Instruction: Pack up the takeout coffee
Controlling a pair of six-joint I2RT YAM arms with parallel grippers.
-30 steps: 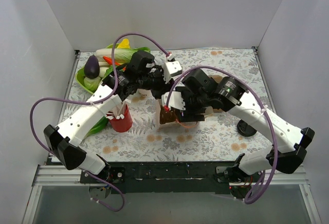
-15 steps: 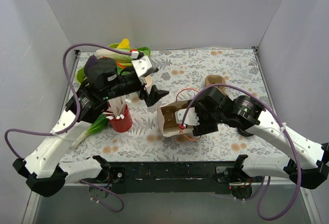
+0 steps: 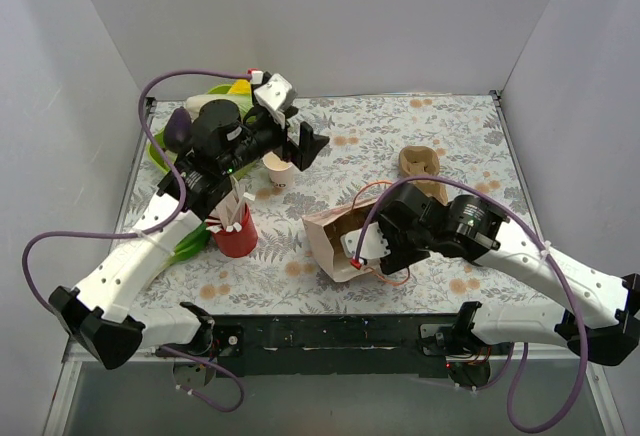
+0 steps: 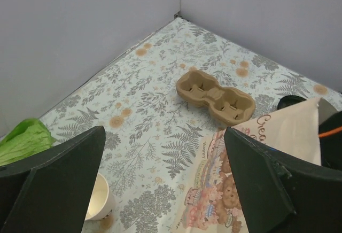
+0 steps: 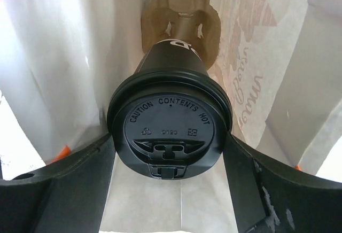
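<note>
The right gripper [image 5: 169, 153] clamps the lidded coffee [image 5: 170, 123] by its sides inside the paper bag [image 5: 270, 83]. The left gripper [image 4: 163, 134] hangs wide open, empty, above the table [image 4: 155, 96].

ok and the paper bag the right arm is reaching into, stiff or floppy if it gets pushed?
Likely floppy: the paper bag has thin walls that fold and crease around the takeout coffee. Probably light, so a push may slide or tip it rather than meet resistance; it lies tilted in the top view.
</note>
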